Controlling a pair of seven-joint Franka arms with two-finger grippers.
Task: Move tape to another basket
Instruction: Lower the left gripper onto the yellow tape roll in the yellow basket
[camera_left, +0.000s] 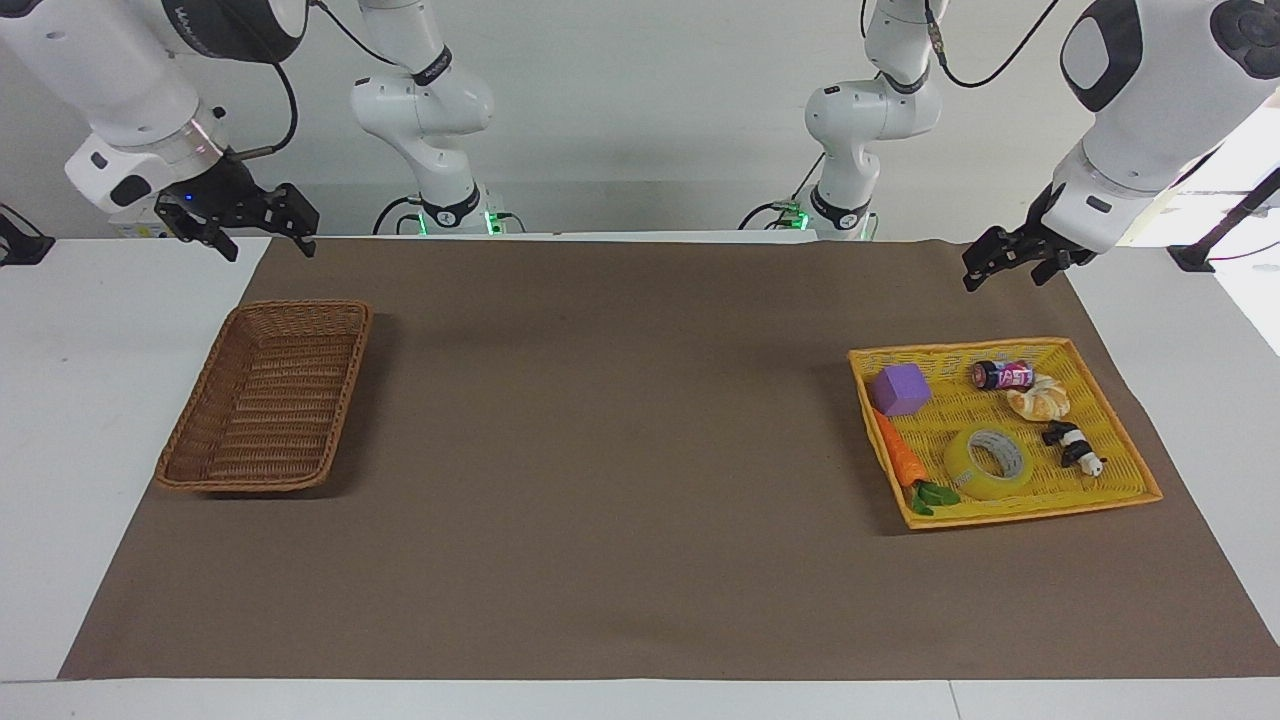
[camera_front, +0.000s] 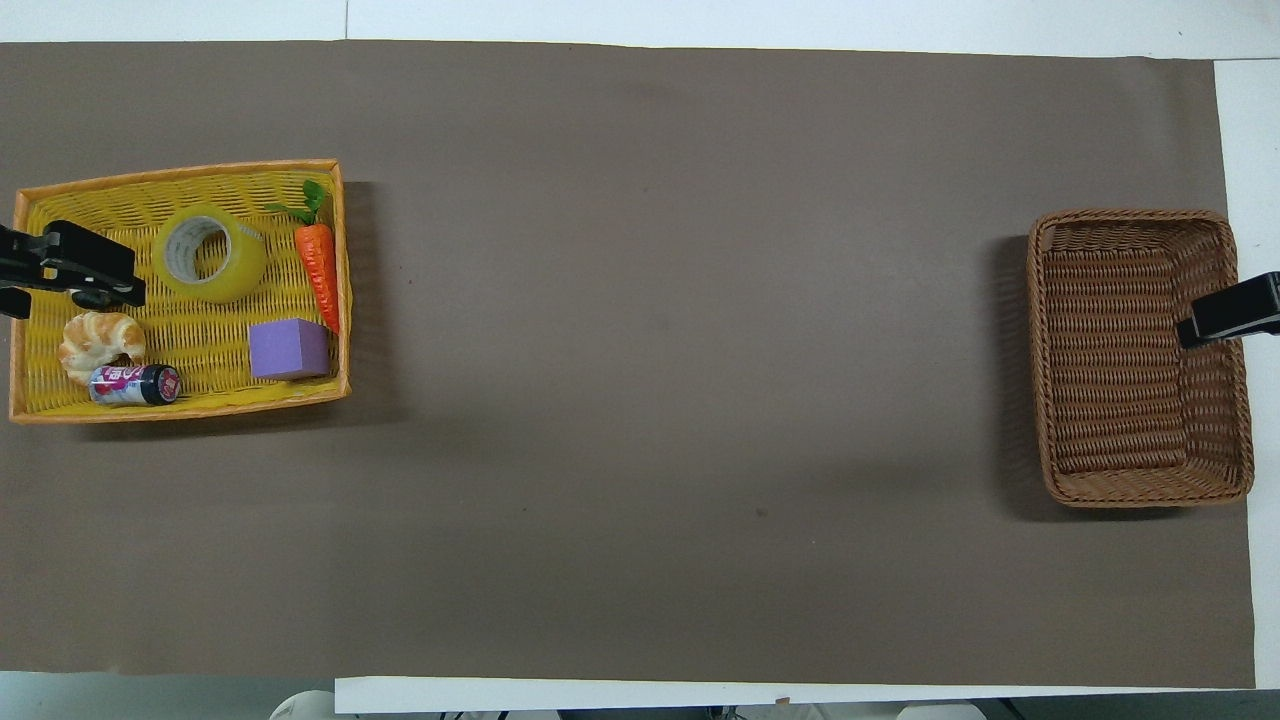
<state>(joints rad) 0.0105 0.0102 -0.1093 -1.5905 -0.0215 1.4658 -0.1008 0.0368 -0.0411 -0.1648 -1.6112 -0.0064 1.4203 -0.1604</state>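
The tape (camera_left: 962, 472) is a yellow translucent roll that lies flat in the yellow woven tray (camera_left: 960, 348), beside a toy carrot. It also shows in the overhead view (camera_front: 245, 268). The brown wicker basket (camera_left: 300, 310) stands empty toward the right arm's end of the table, and shows in the overhead view (camera_front: 1130, 216) too. My left gripper (camera_left: 1010, 272) hangs open and empty, high over the mat by the tray; in the overhead view it (camera_front: 75, 275) covers the tray's outer end. My right gripper (camera_left: 265, 243) hangs open and empty, high by the basket (camera_front: 1205, 325).
The tray (camera_front: 180, 170) also holds a purple cube (camera_left: 900, 388), a toy carrot (camera_left: 900, 458), a croissant (camera_left: 1040, 400), a small can (camera_left: 1003, 375) and a panda figure (camera_left: 1072, 447). A brown mat (camera_left: 620, 450) covers the table between the two containers.
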